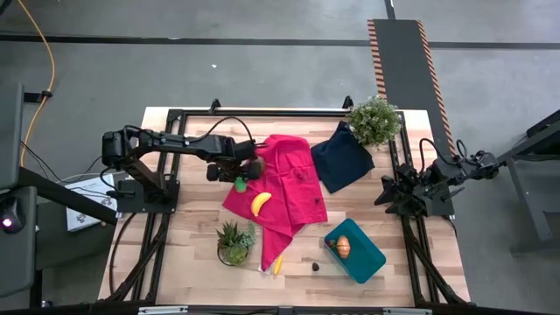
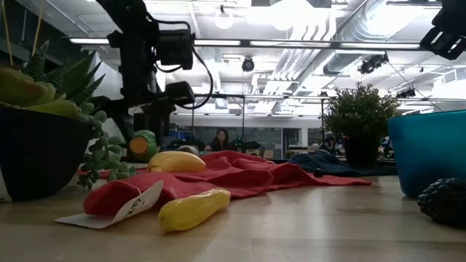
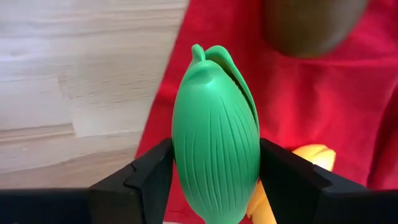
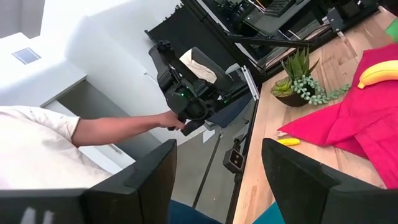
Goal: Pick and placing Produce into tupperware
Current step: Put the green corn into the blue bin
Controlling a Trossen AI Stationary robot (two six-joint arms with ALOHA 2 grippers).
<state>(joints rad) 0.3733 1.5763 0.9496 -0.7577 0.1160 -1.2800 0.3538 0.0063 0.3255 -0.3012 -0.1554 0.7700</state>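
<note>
My left gripper is over the left edge of the red cloth, shut on a green ribbed produce piece. Just beyond it a brown piece lies on the cloth. One yellow banana rests on the cloth, and a yellow squash lies on the wood at the cloth's near end. The teal tupperware stands near the right front with an orange piece inside. My right gripper waits open at the table's right edge, holding nothing. My left gripper pinches the green piece across its wide middle, with one finger on each side. The fingers come from above, pointing down. The piece's pointed leaf tip sticks out past the fingertips. Whether the piece is clear of the cloth, I cannot tell.
A succulent pot stands near the front left. A leafy plant and a navy cloth are at the far right. A small dark object lies left of the tub. A person's arm shows beyond the table.
</note>
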